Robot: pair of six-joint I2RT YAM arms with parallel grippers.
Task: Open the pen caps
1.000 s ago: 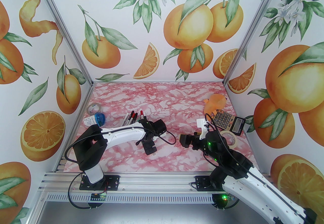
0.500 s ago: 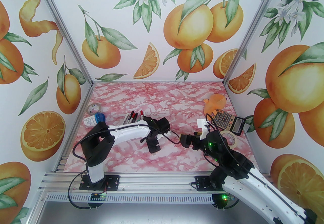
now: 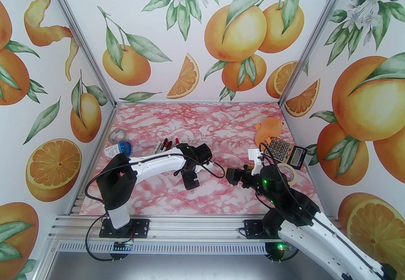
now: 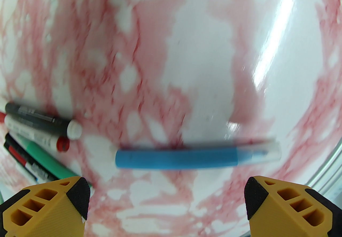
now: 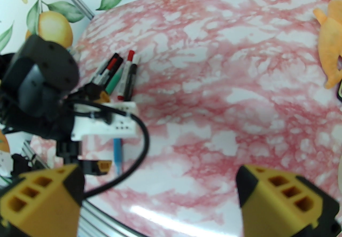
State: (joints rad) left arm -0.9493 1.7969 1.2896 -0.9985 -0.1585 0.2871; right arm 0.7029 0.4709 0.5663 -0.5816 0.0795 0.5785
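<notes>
1 blue pen (image 4: 176, 159) lies just ahead of the wide-spread left gripper (image 4: 167, 195).

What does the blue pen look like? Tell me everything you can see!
The blue pen is slim and looks like smooth plastic, with a long blue barrel and a pale, see-through-looking cap on one end. It lies flat on the pink marbled table, alone, apart from the bunch of other pens. Only the table touches it. The left gripper hovers close by, its yellow fingers open and not touching. The picture is a little blurry.
</notes>
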